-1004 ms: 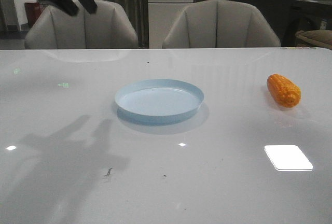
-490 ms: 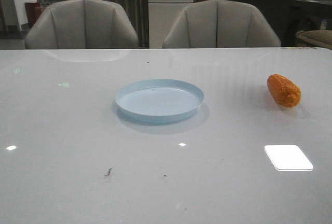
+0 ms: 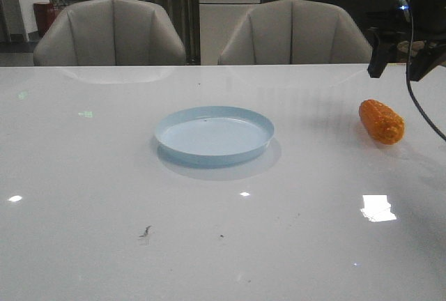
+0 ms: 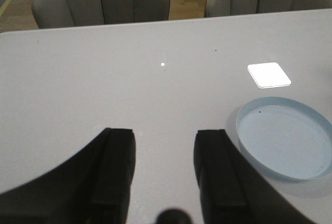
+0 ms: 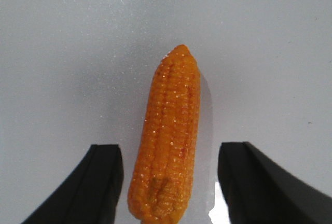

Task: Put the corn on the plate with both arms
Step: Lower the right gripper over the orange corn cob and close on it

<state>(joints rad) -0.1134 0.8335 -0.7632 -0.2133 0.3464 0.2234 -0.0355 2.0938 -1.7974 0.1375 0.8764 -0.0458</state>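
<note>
Corn (image 3: 381,121) lies on the white table (image 3: 104,175) at the right, well apart from the empty pale-blue plate (image 3: 213,135) at centre, with the right gripper (image 3: 407,61) hanging above it. Left wrist view: the left gripper (image 4: 165,154), fingers parted and empty, hovers over bare table left of the plate (image 4: 286,137). Right wrist view: the right gripper's (image 5: 170,175) spread fingers (image 5: 257,182) flank the corn (image 5: 168,136) without touching it.

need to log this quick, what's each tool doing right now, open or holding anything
Left tool: open, empty, beside the plate.
Right tool: open, above the corn, holding nothing.
</note>
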